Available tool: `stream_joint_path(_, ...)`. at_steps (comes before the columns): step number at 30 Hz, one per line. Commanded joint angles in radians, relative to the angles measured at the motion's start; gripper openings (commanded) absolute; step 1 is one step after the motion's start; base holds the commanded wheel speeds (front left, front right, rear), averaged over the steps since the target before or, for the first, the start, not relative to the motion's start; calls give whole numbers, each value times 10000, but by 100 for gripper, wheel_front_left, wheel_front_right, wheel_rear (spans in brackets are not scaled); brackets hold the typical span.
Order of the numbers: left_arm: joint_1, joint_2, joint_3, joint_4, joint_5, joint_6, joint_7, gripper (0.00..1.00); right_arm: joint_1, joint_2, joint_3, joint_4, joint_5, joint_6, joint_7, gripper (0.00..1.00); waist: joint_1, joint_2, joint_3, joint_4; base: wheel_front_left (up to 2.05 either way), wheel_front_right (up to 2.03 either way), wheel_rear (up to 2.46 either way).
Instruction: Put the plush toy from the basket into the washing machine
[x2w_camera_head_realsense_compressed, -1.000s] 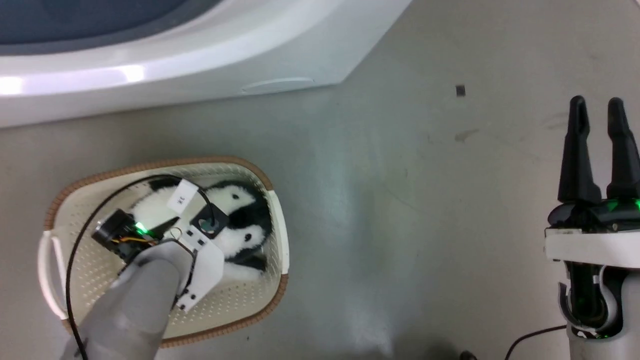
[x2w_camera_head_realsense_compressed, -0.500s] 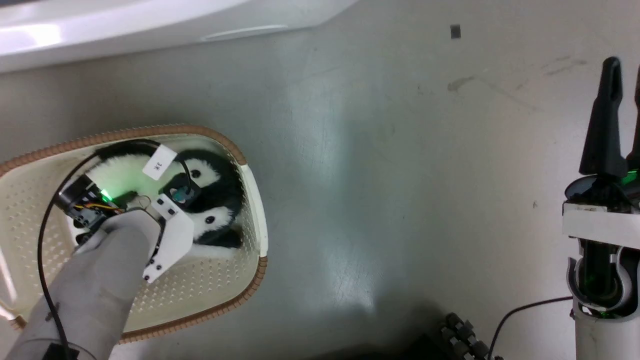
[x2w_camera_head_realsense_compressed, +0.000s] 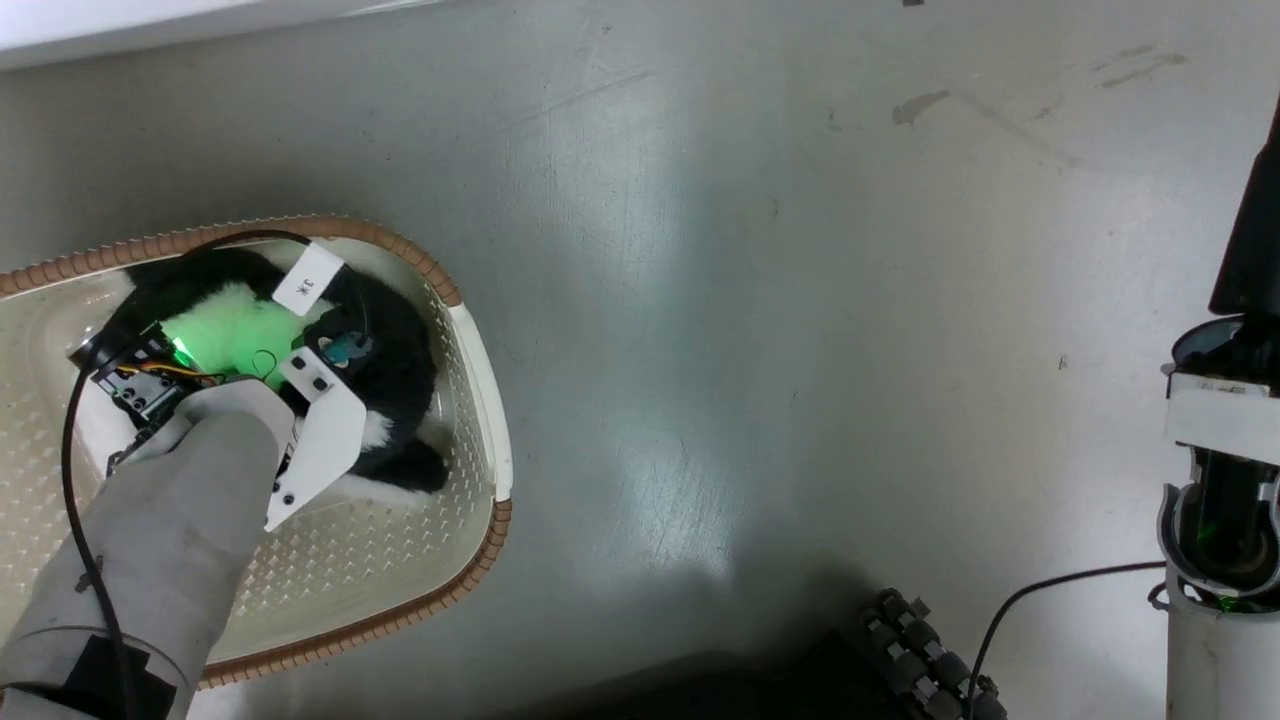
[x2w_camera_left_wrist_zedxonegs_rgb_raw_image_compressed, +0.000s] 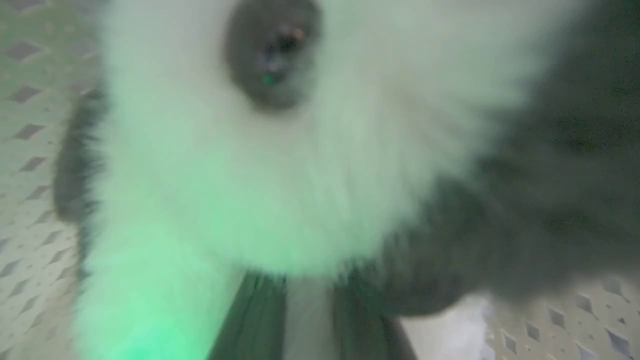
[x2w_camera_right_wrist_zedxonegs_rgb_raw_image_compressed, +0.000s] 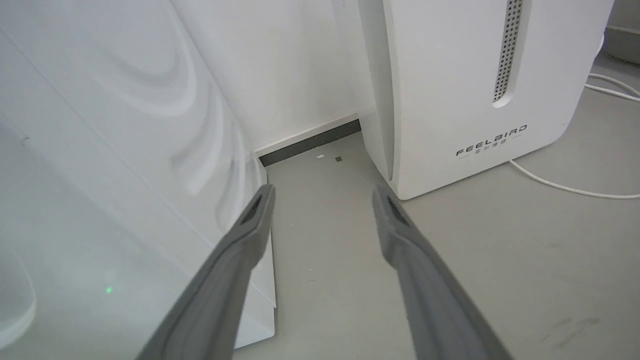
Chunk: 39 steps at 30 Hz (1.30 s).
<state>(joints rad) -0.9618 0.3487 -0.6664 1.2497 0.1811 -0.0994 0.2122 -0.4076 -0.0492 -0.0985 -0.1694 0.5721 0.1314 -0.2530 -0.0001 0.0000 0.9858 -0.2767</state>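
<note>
In my left wrist view the plush toy (x2w_camera_left_wrist_zedxonegs_rgb_raw_image_compressed: 300, 175) sits so close that its fur is only a blur. It covers the tips of my left gripper (x2w_camera_left_wrist_zedxonegs_rgb_raw_image_compressed: 306, 300), so I cannot tell whether they pinch it. In the head view the left edge cuts off the basket (x2w_camera_head_realsense_compressed: 485, 400), my own wrist hides those fingers, and the right edge crops my right gripper (x2w_camera_head_realsense_compressed: 1258, 230).

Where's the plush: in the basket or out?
In. The plush lies on the perforated floor of the basket, inside its rim.
</note>
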Motion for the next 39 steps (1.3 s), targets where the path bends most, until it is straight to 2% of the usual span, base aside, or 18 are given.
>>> stream_joint_path(1, 285, 282, -53, 410, -28, 30, 209, 0, -167, -10, -44, -58, 7, -7, -88, 100, 1, 0, -29, 14, 0, 0, 0)
stream_joint_path(13, 746, 9, -146, 410, -421, -24, -200, 0, -33, -10, -138, 131, -192, -7, -88, 100, 1, 0, -766, 177, 0, 0, 0)
stream_joint_path(39, 2312, -1120, -671, 410, -1836, -308, -2744, 0, 1450, -10, -444, 1049, -1201, -7, -88, 100, 1, 0, -4578, 1535, 0, 0, 0)
